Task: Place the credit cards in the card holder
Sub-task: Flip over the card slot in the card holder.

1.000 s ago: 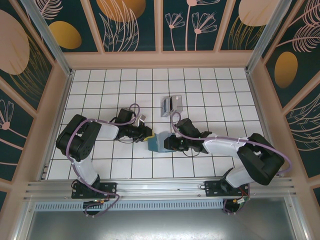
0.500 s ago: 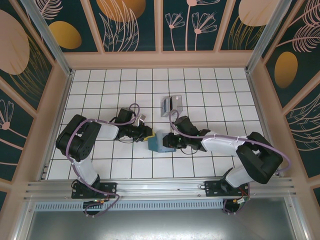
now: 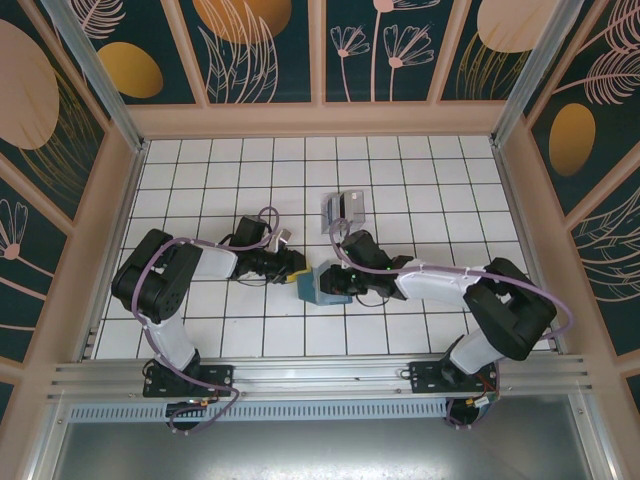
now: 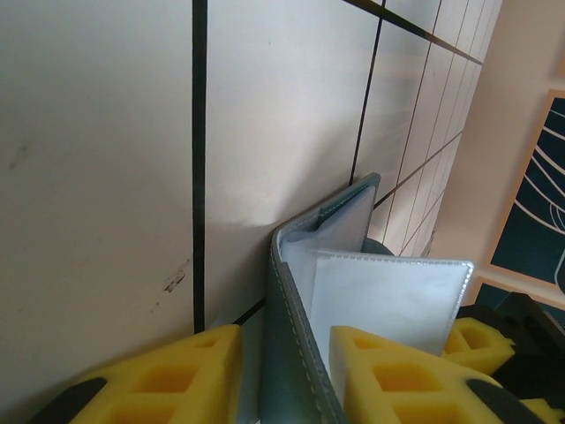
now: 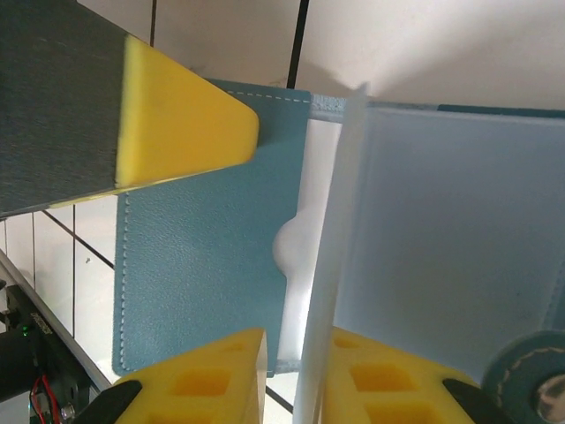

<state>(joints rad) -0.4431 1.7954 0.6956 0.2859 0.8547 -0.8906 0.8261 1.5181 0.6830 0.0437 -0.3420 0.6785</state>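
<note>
Credit cards [image 3: 343, 208] lie in a small grey cluster on the desk [image 3: 200, 180], midway across and toward its far edge. None is yet in the card holder [image 3: 320, 286], which is apart from them, nearer the middle of the desk and between the two arms.

The left pincer [image 4: 287, 340] straddles one teal leather flap [image 4: 282, 291], and the right pincer [image 5: 298, 340] stands narrow about the edge of the clear inner sleeve [image 5: 441, 230]. In neither case can I tell whether the jaws truly pinch or merely bracket.

The step in hand looks to be spreading the holder so a pocket lies open. To do it well, the left side should steady the flap while the right parts the sleeve gently and sideways, without dragging the whole holder. The right pincer must then let go to fetch a card, so the left alone has to hold the mouth open.

The holder is opened in a V and reared off the tiles. It is squarish, with no plain long axis. Its notched pocket [image 5: 284, 243] faces the right arm. The cards' long sides run roughly front to back, slightly skewed.
</note>
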